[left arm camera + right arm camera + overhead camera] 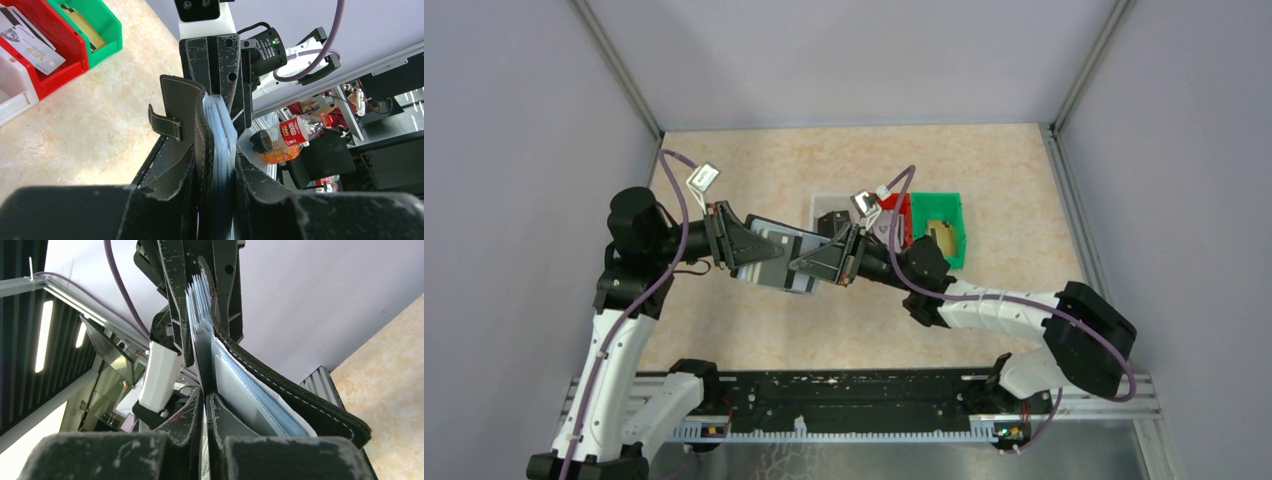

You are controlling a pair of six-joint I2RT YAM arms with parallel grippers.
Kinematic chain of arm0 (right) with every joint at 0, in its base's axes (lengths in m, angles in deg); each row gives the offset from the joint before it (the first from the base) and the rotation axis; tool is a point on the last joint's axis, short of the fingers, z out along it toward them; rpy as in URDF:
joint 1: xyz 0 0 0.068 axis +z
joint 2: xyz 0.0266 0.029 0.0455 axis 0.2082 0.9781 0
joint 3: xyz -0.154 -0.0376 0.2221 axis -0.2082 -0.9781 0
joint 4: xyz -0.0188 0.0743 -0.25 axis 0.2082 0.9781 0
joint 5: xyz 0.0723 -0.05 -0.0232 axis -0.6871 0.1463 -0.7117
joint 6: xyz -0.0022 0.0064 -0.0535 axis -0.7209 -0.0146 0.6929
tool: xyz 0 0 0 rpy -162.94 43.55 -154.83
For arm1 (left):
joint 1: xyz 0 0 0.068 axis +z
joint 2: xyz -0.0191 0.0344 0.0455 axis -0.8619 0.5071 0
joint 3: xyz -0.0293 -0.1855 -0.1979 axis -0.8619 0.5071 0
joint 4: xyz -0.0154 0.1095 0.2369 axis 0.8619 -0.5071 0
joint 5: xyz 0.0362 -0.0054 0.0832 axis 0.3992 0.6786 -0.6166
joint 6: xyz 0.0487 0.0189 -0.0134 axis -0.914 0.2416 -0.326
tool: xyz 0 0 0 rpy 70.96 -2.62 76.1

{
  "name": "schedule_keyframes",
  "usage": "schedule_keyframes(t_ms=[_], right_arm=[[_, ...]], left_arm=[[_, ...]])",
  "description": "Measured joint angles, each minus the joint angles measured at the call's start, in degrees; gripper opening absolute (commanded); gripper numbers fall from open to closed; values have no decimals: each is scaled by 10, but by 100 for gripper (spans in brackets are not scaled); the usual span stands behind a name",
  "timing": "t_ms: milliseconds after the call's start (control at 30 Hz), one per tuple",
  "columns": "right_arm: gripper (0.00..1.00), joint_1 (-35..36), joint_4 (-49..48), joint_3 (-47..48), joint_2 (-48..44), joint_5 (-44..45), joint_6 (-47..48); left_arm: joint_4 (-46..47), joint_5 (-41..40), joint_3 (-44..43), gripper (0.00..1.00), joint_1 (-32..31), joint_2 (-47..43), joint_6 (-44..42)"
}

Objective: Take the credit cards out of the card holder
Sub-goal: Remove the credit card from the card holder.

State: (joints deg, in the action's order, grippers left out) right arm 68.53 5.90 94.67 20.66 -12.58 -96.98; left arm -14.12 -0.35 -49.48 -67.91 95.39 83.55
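Currently card holder (776, 278) hangs above table (984, 170) centre, just beside the bins (958, 232): left gripper (215, 200) part-closed, clamping its black cover; right gripper (205, 435) pinched tight on the inner sleeves.

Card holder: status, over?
Left gripper shut on card holder, aloft. Right gripper pinching its inner slots. Credit cards in red bin, green bin. Nothing blocking.
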Motion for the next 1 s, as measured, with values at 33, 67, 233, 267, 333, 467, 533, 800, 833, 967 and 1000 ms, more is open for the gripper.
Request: schedule_keyframes(t_ms=[33,67,233,267,333,467,533,800,833,967,1000], right_arm=[[0,0,-3,-4,-2,2,0],[0,0,-7,-10,-5,5,0],[0,2,-13,-20,-13,13,0],[0,2,-13,-20,-14,13,0],[0,2,-12,-21,-14,14,0],[0,3,-12,-22,-18,17,1],[0,3,-12,-22,-18,16,1],[0,3,-14,-38,-22,23,0],[0,3,-15,-38,-22,23,0],[0,3,-26,-41,-22,23,-1],[0,3,-29,-41,-22,23,-1]], left_arm=[[-2,0,0,16,-1,0,0],[-3,0,0,16,-3,0,-1],[-6,3,0,28,-5,0,0],[-6,2,0,29,-5,0,0],[-6,3,0,30,-5,0,0],[-5,3,0,32,-5,0,2],[-5,3,0,35,-5,0,2],[-5,3,-1,35,-5,0,7],[-5,3,-1,32,-5,0,7],[-4,3,-1,18,-4,0,8],[-2,3,-1,17,-3,0,9]])
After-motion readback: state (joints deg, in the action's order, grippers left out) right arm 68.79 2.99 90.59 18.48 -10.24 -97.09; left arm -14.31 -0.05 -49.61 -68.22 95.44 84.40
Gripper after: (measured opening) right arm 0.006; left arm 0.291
